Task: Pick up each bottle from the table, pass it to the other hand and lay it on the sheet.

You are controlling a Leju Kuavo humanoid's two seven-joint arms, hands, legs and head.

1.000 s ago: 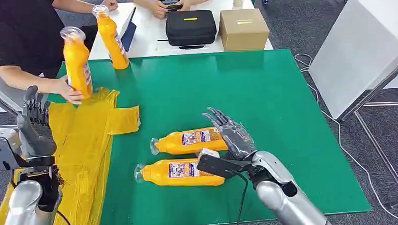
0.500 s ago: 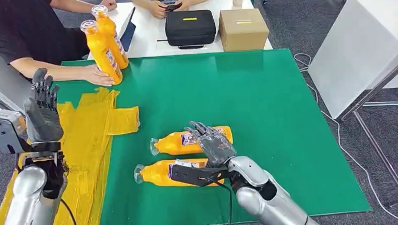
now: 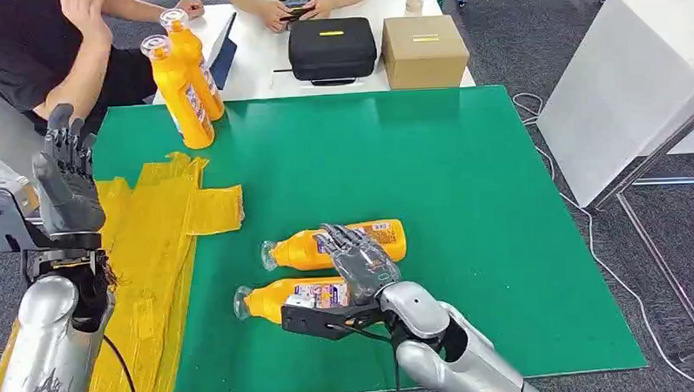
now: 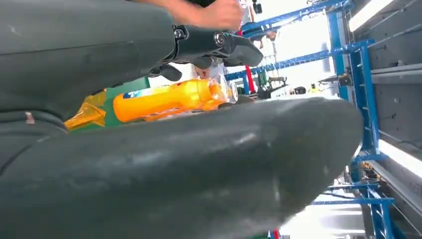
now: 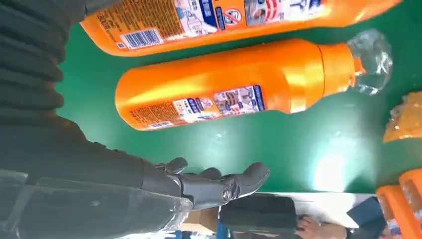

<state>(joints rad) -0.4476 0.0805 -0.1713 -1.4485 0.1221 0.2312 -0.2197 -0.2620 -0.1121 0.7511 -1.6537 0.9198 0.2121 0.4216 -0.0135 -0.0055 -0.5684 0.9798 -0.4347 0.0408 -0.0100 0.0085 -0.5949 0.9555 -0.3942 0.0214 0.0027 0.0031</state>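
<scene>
- While nothing is gripped yet, the left robot hand is raised upright over the yellow sheet at the counter's left side, fingers apart, palm empty — judged the receiver for the hand-over, so it should stay there, wide.
- Sheet lies crumpled along the left edge of the green counter; a laid-down bottle should land on the flatter stretch, clear of the folded flap.
- Two upright orange bottles stand at the far left corner of the counter, touching or nearly so, near a person's arm — not the ones in hand now.
- Two lying bottles near the front middle, caps pointing toward the sheet: far bottle and near bottle, side by side, just apart.
- Right robot hand hovers over the label end of both, fingers spread, holding nothing; the right wrist view shows fingers clear of the bottle body.
- Step in hand, as I read it: reach and grasp one lying bottle with the right.
- Do it well: pick one bottle only — commit to whichever the palm centres on, wrap around the mid-body near the label, not the tapered neck.
- Risk: round bottles roll; a finger nudging the neighbour pushes it off line. Come straight down, close evenly.
- Leave the cap end free so the left has room to take it.
</scene>
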